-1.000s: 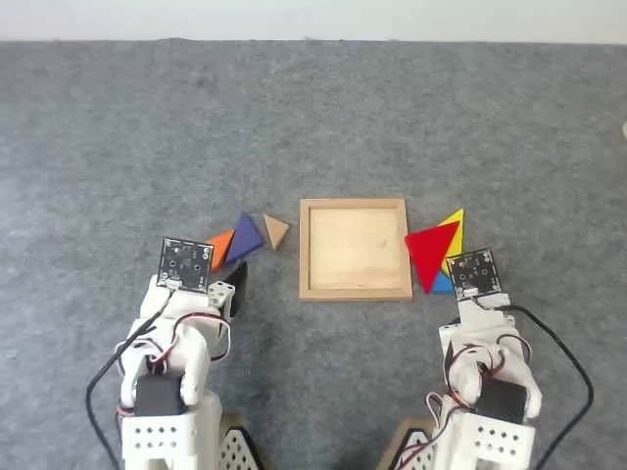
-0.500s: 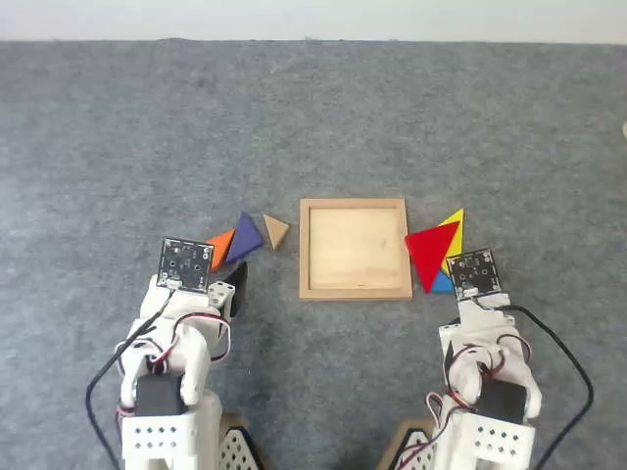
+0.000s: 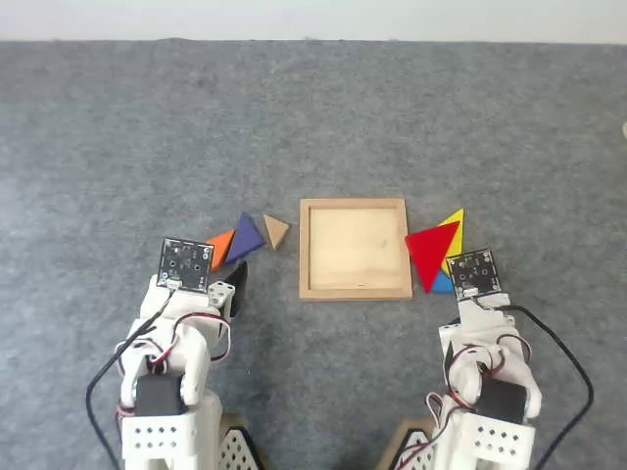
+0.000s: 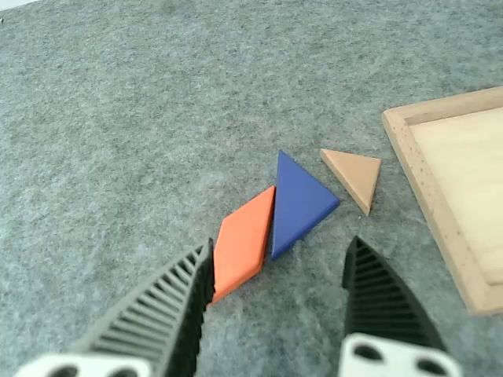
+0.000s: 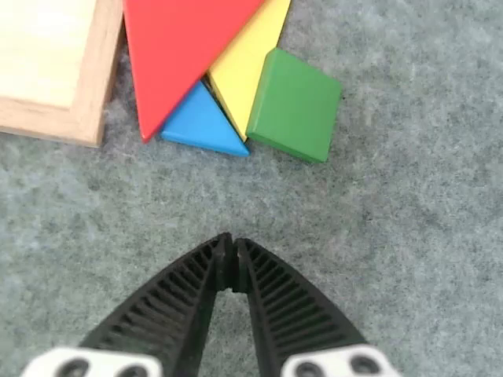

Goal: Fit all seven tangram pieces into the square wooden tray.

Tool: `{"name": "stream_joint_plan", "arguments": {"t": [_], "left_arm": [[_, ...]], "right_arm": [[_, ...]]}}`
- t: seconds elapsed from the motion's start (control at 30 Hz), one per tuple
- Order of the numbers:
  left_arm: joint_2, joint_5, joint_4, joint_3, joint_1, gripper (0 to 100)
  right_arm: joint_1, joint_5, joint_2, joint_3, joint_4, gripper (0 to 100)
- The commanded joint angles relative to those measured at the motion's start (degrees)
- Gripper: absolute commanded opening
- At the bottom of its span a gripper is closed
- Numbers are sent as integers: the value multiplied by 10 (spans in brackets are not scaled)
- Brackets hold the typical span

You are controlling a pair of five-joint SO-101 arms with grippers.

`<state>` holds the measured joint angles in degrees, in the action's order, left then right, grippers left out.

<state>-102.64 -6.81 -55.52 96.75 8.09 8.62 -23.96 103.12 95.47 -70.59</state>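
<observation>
Looking down on a grey, felt-covered bench [image 3: 392, 117], the high view has the square wooden tray [image 3: 355, 292] just right of the frame's centre. All 7 tangram pieces lie outside its recess.

3 pieces form a short row left of the tray. An orange parallelogram [image 3: 221, 247] is farthest left. A dark blue triangle [image 3: 245, 238] touches it along 1 edge. A small tan triangle [image 3: 276, 231] lies near the tray's left rim, apart from both the tray and the blue piece.

4 pieces cluster at the tray's right side. A large red triangle [image 3: 431, 250] has 1 corner resting on the tray's right rim and lies partly over a yellow triangle [image 3: 453, 227]. A small light blue triangle [image 3: 443, 282] is tucked against both, below them in the frame. The right wrist view adds a green square [image 5: 295, 104] pressed against the yellow triangle's outer edge.

The left arm [image 3: 167, 362] rises from the lower left of the frame. The left pincer [image 4: 279, 259] is spread wide and holds nothing. Its 2 ribbed black fingers [image 4: 169, 302] point toward the orange and dark blue pieces, with a clear gap to them.

The right arm [image 3: 487, 377] rises from the lower right. The right pincer [image 5: 233, 251] is closed tip to tip on nothing, over bare bench near the light blue triangle and green square.
</observation>
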Motion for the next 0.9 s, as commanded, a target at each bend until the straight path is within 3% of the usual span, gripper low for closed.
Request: {"name": "stream_joint_plan", "arguments": {"t": [0.0,0.47,0.6,0.67,0.87], "left_arm": [[6,-5,5,-2,3,251],[6,-5,5,-2,3,251],[6,-5,5,-2,4,251],[6,-5,5,-2,4,251],[6,-5,5,-2,4,251]], "right_arm": [[4,-4,8,9,0,8],[16,-5,8,8,7,9],[33,-104,8,-13,87,9],[32,-102,8,-47,97,12],[-13,-66,-10,-203,64,140]]}}
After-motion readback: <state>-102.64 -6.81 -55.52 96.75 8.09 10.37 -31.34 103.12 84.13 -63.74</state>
